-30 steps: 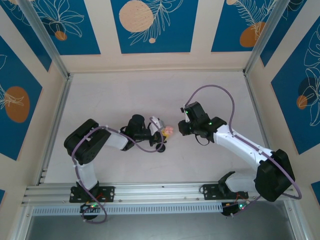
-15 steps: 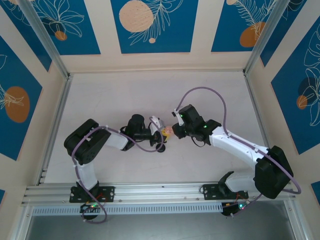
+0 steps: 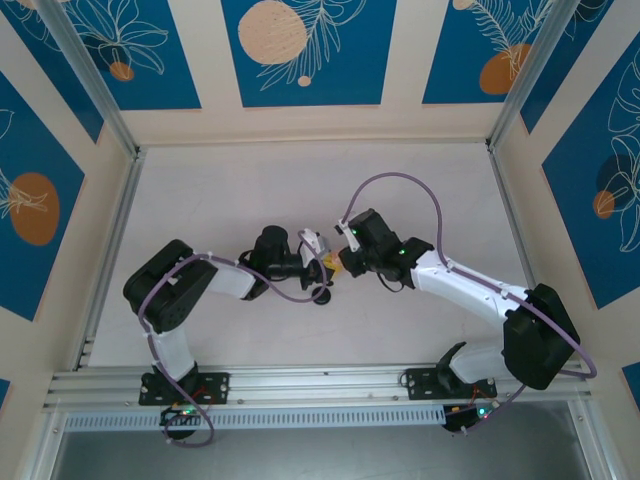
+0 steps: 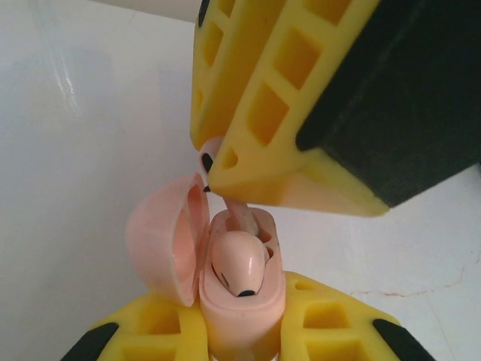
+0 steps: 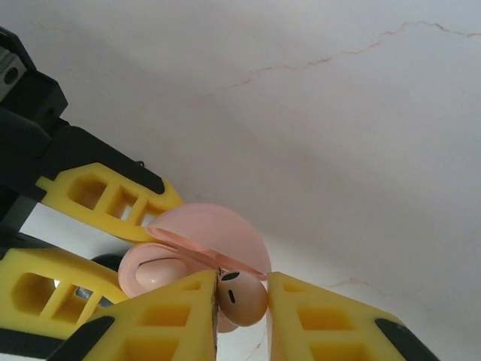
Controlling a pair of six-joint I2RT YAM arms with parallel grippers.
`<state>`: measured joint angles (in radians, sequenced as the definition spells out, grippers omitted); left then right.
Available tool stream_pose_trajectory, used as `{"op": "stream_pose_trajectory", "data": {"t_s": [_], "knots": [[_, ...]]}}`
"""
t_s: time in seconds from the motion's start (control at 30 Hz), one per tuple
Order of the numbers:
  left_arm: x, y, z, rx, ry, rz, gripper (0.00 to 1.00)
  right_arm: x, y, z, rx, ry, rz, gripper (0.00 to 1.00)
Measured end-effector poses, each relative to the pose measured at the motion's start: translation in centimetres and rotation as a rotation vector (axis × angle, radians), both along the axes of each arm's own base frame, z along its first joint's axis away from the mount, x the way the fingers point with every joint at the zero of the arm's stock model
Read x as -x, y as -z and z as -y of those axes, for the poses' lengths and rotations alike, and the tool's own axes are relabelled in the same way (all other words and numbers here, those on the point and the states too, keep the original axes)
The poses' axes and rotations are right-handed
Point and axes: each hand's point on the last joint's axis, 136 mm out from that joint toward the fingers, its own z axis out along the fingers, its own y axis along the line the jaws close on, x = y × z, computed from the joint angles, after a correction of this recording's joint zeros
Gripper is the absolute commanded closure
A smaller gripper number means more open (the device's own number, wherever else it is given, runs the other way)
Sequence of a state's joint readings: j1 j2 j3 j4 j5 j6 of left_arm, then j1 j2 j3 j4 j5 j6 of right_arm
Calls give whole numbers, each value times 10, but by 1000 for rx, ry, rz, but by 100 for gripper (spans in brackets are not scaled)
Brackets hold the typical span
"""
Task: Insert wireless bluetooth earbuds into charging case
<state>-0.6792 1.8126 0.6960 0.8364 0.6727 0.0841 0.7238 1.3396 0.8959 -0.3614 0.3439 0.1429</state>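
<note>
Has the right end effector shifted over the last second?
Yes. In the top view the right end effector has moved left, away from the right side rail, closing on the pink charging case.

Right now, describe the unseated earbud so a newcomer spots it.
Above the table, the left gripper holds an open pink case. At its mouth is a pink earbud pinched in the right gripper; its twin sits inside the case.

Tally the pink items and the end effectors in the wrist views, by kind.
Pink earbuds: 2 (seated earbud in the case, gripped earbud between the right fingers)
Pink charging case, lid open: 1
End effectors: 2 (left end effector, right end effector)
Total: 5
</note>
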Motion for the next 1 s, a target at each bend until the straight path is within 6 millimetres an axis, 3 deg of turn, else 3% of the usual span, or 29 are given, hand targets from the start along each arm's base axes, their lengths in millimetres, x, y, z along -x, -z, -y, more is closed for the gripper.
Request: {"op": "stream_pose_trajectory", "data": {"t_s": [0.53,1.0], "knots": [[0,-2,0,6,-6,-11,87,8,-2,-9,26,-47,28,73],[-2,-14,1,28,-10,15,87,16,-8,-8,-176,-31,-79,59]]}}
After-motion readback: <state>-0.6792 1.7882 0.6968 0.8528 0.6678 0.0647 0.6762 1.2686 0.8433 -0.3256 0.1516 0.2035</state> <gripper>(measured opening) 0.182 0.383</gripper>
